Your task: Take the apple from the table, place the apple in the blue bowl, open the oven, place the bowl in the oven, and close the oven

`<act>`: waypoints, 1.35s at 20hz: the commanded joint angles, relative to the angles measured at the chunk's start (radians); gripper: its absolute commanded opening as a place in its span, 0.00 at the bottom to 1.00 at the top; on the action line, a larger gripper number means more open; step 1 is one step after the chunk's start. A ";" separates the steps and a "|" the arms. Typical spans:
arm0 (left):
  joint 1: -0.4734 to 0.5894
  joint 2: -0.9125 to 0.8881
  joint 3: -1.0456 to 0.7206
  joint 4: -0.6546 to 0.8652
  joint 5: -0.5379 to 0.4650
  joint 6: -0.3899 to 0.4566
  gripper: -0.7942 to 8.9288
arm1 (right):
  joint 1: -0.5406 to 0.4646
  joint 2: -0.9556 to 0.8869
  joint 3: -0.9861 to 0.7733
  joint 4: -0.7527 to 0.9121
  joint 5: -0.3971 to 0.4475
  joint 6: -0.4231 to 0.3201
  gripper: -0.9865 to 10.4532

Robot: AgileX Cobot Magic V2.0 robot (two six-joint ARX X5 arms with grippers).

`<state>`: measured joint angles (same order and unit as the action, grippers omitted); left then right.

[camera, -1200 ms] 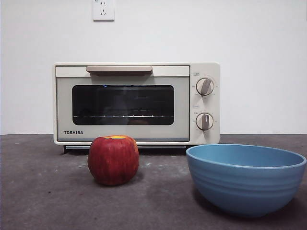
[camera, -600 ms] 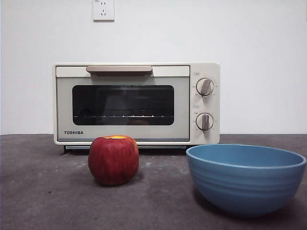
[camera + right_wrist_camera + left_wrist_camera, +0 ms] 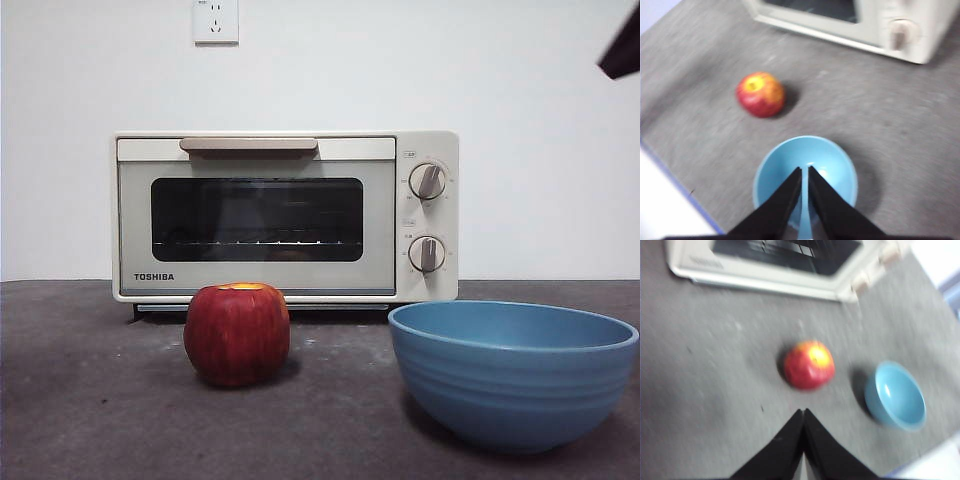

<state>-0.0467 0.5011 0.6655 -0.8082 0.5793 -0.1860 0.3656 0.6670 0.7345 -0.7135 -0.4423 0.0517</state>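
apple (image 3: 237, 334) resting upright on the counter (image 3: 90, 400), yellow-orange dimple facing up, just in front of the oven (image 3: 285, 216) and apart from it. blue bowl (image 3: 512, 372) standing upright on the counter beside the apple, well apart from it, nearer the counter's front edge and empty. oven at the back of the counter, door shut, bar handle (image 3: 248, 145) across the top of the door, 2 knobs (image 3: 427, 181) one above the other beside the dark window, wire rack visible through the glass. left hand (image 3: 803, 412) hung above the counter short of the apple, its 2 jaws pressed together at the tips and gripping nothing; the apple (image 3: 809, 364) and bowl (image 3: 895, 395) lay clear of it. right hand (image 3: 804, 171) hung over the bowl (image 3: 805, 170), jaws nearly together with only a thin slit between them, holding nothing; the apple (image 3: 760, 94) lay off to one side. a dark arm tip (image 3: 624, 50) showed at the top corner of the front view. a wall socket (image 3: 215, 20) sat on the white wall above the oven.
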 commanded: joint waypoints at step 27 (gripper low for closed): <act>-0.055 0.028 0.046 -0.058 0.006 0.073 0.09 | 0.414 0.669 0.237 0.325 0.131 0.112 0.47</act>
<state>-0.0990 0.5236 0.6930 -0.8730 0.5800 -0.1215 0.7685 1.3144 0.9577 -0.3973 -0.3145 0.1646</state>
